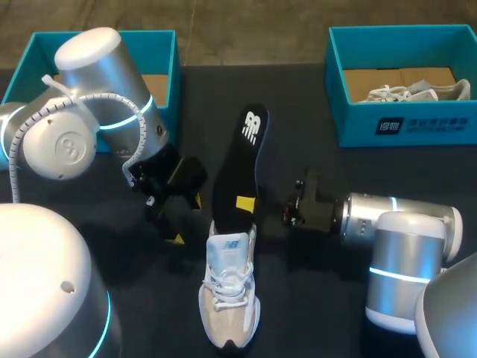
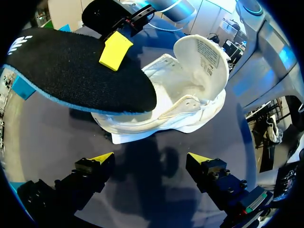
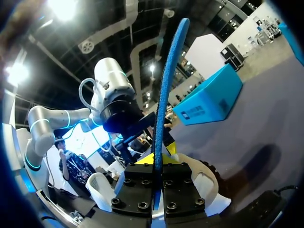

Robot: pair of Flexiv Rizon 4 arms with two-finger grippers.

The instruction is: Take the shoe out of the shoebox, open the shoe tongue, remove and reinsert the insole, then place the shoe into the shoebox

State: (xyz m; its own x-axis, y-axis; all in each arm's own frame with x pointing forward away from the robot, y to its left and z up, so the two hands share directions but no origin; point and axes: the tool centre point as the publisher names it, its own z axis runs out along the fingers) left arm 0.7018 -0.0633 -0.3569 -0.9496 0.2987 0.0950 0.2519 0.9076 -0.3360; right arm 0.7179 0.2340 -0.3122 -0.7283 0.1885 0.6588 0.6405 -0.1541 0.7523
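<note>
- A white lace-up sneaker sits upright on the black table, toe towards the near edge. In the left wrist view its tongue is folded up and open.
- The right gripper pinches a black foam insole with a blue edge between its yellow tips. It holds the insole on a slant above the table.
- The insole's near end lies over the sneaker's heel opening; I cannot tell whether it is inside.
- In the right wrist view the insole's edge rises from between the closed fingers.
- The left gripper hangs just beside the sneaker's heel, jaws spread wide and holding nothing.
- A teal cardboard shoebox stands at the far left, behind the left arm.
- A second teal shoebox at the far right holds a pale shoe.
</note>
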